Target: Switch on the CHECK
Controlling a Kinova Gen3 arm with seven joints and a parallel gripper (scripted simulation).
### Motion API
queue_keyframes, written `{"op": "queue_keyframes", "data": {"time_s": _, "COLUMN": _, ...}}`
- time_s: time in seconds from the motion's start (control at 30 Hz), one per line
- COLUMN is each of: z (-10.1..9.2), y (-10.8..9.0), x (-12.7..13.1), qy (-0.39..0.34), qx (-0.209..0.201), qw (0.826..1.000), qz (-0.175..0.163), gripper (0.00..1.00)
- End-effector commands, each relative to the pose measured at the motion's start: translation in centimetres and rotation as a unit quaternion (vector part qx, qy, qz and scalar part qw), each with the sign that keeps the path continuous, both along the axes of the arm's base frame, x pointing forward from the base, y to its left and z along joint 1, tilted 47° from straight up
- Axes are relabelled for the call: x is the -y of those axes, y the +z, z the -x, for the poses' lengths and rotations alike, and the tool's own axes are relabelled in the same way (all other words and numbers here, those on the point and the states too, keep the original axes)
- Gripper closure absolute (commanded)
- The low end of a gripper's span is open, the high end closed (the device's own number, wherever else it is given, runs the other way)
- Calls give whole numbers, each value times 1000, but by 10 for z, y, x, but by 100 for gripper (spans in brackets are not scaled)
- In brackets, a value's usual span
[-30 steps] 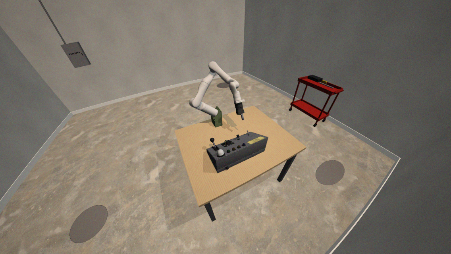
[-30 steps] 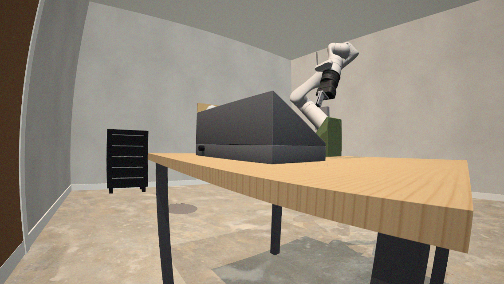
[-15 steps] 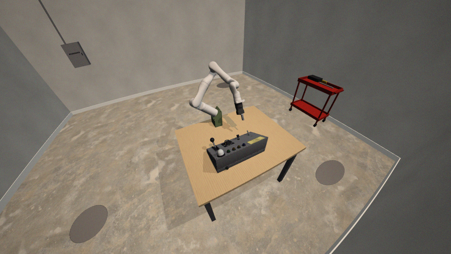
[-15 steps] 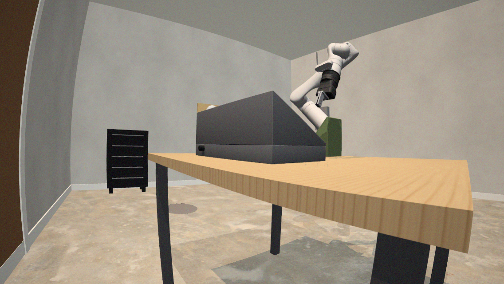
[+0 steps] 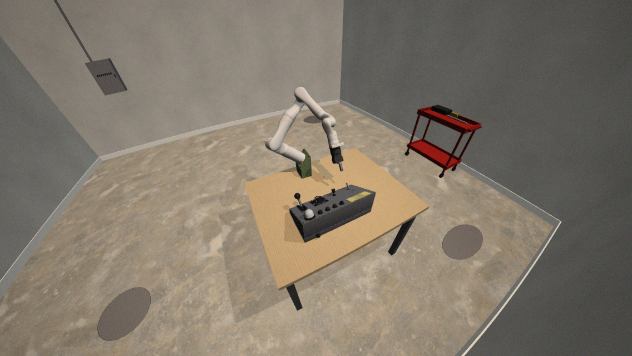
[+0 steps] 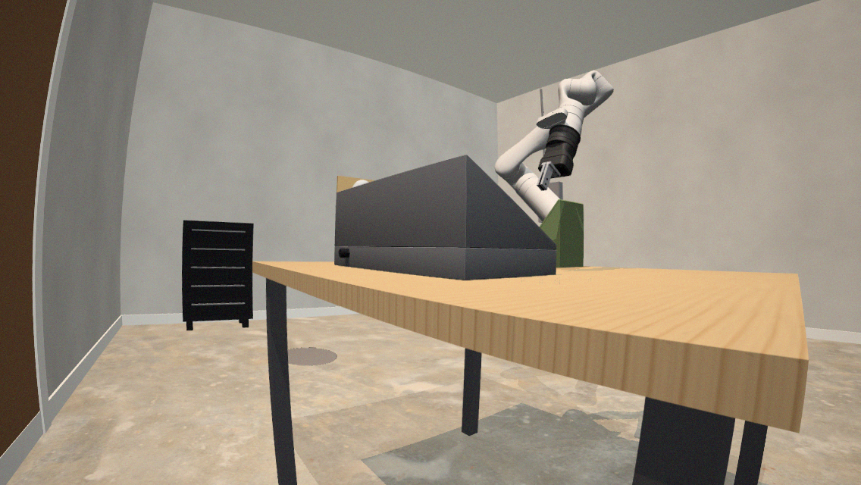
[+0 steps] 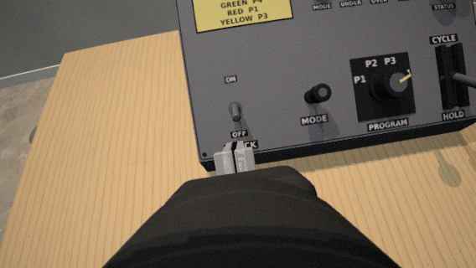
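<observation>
The dark grey console (image 5: 332, 211) stands on the wooden table (image 5: 329, 216). In the wrist view its CHECK toggle (image 7: 235, 111) leans toward the OFF label, with the ON label above it. My gripper (image 7: 236, 153) is shut with nothing between the fingers. It hangs in the air above the console's near edge, just below the toggle in the wrist view, and covers part of the CHECK label. It also shows in the top and exterior views (image 5: 340, 167) (image 6: 543, 179), well above the table behind the console.
On the panel are the MODE button (image 7: 318, 93), the PROGRAM knob (image 7: 390, 84), the CYCLE/HOLD lever (image 7: 454, 77) and a yellow status card (image 7: 241, 13). A green arm base (image 5: 304, 163) stands on the table's back edge. A red cart (image 5: 443, 137) and a black drawer cabinet (image 6: 217, 271) stand off the table.
</observation>
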State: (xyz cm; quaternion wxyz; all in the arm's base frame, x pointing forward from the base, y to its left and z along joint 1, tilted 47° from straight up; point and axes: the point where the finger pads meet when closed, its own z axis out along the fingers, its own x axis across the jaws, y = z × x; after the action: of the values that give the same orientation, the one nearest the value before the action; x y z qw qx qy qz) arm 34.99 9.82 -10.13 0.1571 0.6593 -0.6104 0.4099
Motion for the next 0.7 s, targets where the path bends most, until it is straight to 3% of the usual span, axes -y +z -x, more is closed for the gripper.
{"op": "queue_keyframes", "data": {"time_s": 0.0, "z": -3, "y": -4, "x": 10, "qy": -5, "qx": 0, "qw": 1000, "qz": 3, "gripper": 100}}
{"op": "queue_keyframes", "data": {"time_s": 0.67, "z": -25, "y": -42, "x": 55, "qy": -5, "qx": 0, "qw": 1000, "qz": 3, "gripper": 100}}
